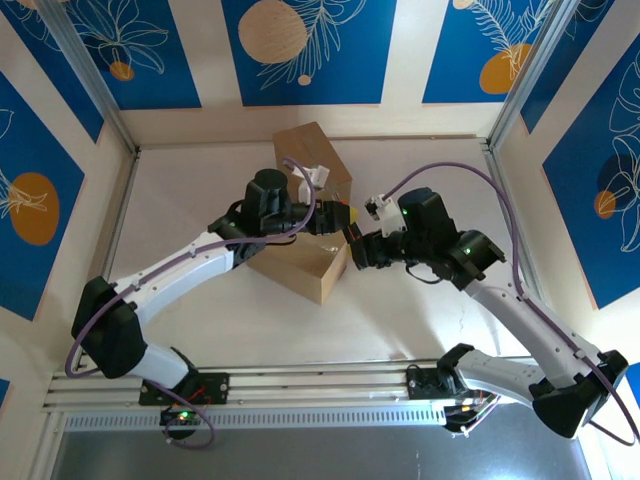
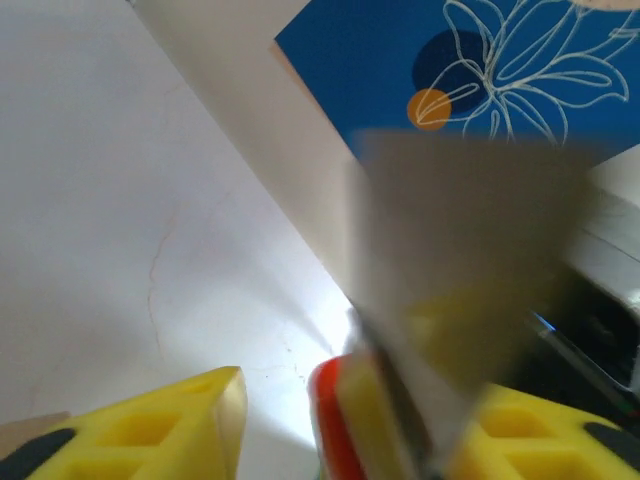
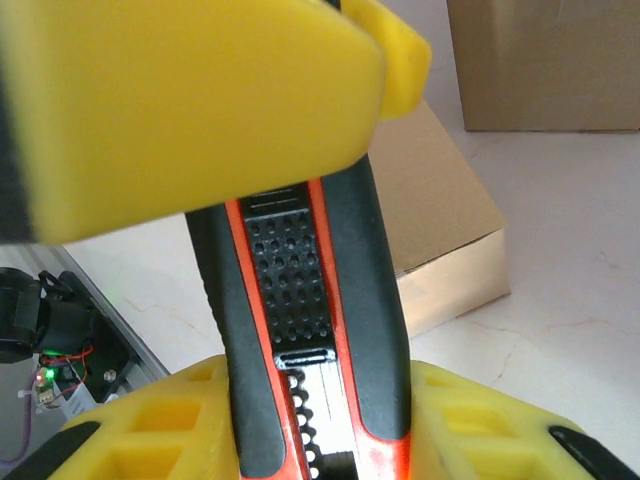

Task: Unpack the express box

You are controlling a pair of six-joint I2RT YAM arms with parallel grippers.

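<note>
A flat cardboard express box [image 1: 300,265] lies mid-table, its top and side also visible past the knife [image 3: 445,215]. My right gripper [image 1: 356,242] [image 3: 320,410] hangs over the box's right edge, shut on the lower handle of a black and orange utility knife [image 3: 300,290]. My left gripper [image 1: 344,214] [image 2: 345,425] meets it from the left, its jaws around the knife's orange end [image 2: 335,420]. Table shows between its left finger [image 2: 160,430] and the knife; blur hides the other side. One left finger [image 3: 190,110] looms over the knife's upper part.
A second, taller cardboard box [image 1: 312,158] [image 3: 545,60] stands just behind the flat one. Blue flower-printed panels [image 1: 310,45] [image 2: 480,70] wall the table at the back and sides. An aluminium rail [image 1: 320,385] with both arm bases runs along the near edge.
</note>
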